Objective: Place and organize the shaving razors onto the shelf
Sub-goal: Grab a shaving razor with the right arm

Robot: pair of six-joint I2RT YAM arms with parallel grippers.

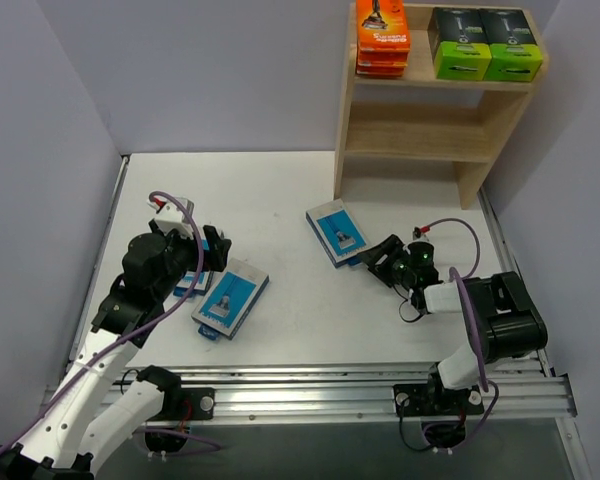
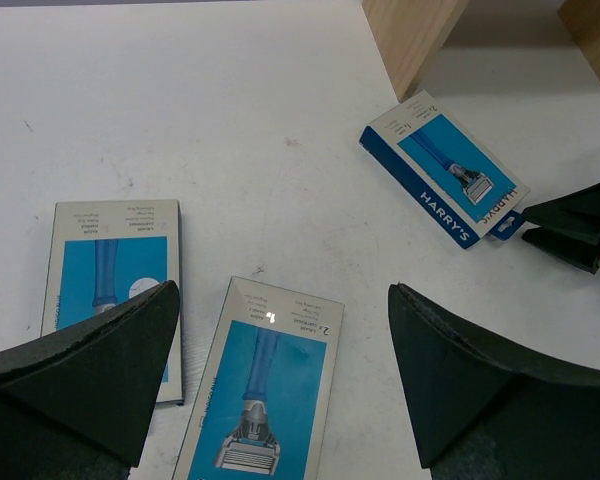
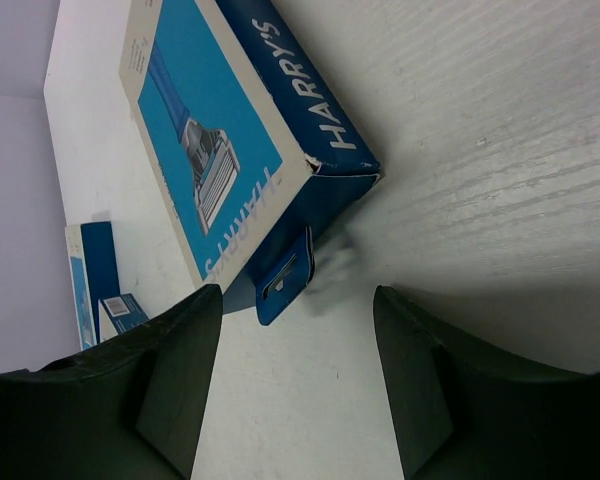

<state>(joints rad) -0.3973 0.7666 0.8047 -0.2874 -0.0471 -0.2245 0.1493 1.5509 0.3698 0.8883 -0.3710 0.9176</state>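
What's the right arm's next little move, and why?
Probably ease the right gripper forward until its open jaws straddle the blue pack at its end, then close. That pack lies on the table just ahead, untouched, while orange packs and black boxes already sit on the shelf.

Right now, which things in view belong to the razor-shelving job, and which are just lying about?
Job:
- light wooden two-tier shelf
- stack of flat orange razor packs, top tier
- two black boxes with lime-green ends, beside them
- flat light-blue razor card near the shelf
- middle light-blue card
- leftmost light-blue card

Just there:
- white table
- metal mounting rail
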